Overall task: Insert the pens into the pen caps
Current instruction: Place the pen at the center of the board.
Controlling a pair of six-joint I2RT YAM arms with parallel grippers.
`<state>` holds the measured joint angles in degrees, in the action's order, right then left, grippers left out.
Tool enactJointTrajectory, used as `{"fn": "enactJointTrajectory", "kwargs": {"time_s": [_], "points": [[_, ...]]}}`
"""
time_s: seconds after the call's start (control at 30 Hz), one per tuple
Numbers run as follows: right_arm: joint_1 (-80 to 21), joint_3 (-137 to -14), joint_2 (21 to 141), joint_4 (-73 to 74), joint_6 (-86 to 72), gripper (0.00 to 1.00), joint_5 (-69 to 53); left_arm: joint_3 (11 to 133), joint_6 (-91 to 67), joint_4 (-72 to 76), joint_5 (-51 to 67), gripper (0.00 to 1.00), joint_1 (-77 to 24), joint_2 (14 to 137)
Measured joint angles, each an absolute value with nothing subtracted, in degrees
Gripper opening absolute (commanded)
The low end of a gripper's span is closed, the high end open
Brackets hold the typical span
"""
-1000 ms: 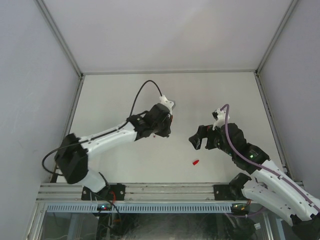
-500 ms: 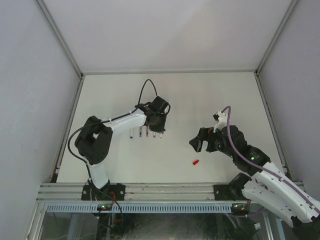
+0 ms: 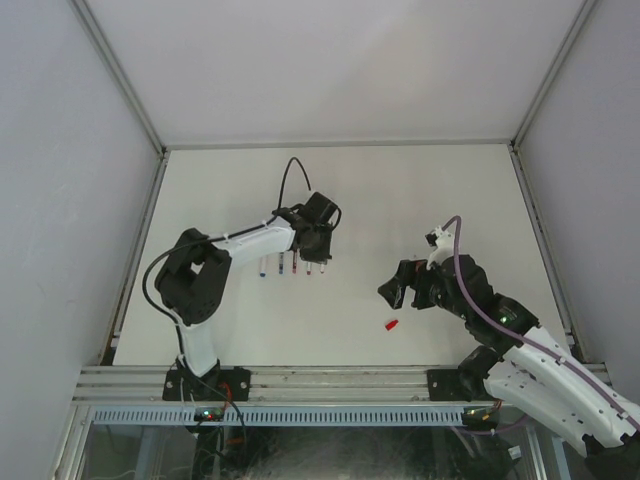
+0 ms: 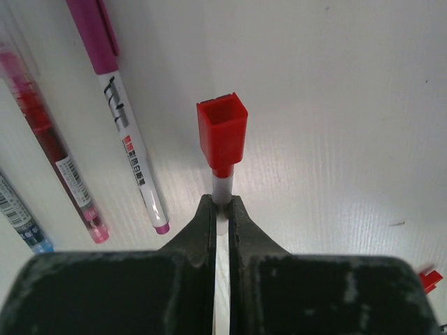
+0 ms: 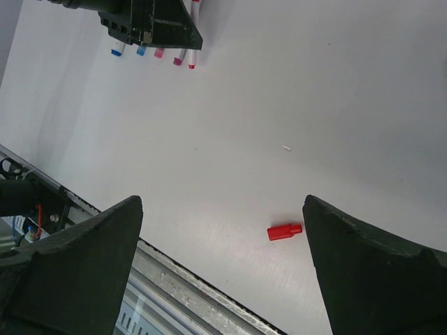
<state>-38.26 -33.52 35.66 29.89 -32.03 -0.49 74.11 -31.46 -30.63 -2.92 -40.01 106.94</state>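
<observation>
Several pens (image 3: 280, 266) lie in a row on the white table. My left gripper (image 3: 318, 243) stands over the right end of the row. In the left wrist view it (image 4: 222, 202) is shut on the whitish barrel of a pen with a square red end (image 4: 222, 131). A magenta pen (image 4: 119, 98), a red pen (image 4: 52, 143) and a blue pen (image 4: 21, 216) lie to its left. A loose red pen cap (image 3: 392, 324) lies nearer the front, also in the right wrist view (image 5: 284, 231). My right gripper (image 3: 396, 289) hovers above the cap, open and empty (image 5: 222, 206).
Grey walls enclose the table on three sides. A metal rail (image 3: 330, 380) runs along the near edge, seen in the right wrist view (image 5: 181, 279). A small white speck (image 5: 286, 147) lies on the table. The red cap shows at the left wrist view's corner (image 4: 431, 279).
My left arm has folded in and lowered its gripper onto the right end of the pen row, uncovering the other pens. My right gripper has drifted slightly nearer the front.
</observation>
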Motion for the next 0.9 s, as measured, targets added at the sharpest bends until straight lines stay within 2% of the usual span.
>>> {"fn": "enactJointTrajectory", "kwargs": {"time_s": [0.3,0.9], "points": [[-38.3,-33.2,34.8,29.9,-33.4,0.96,-1.2,74.8,-32.5,-28.6,-3.5,0.06,-39.6,110.8],[-38.3,-33.2,34.8,29.9,-33.9,0.95,-2.1,75.9,-33.9,-26.8,-4.5,0.17,-38.9,112.5]]}}
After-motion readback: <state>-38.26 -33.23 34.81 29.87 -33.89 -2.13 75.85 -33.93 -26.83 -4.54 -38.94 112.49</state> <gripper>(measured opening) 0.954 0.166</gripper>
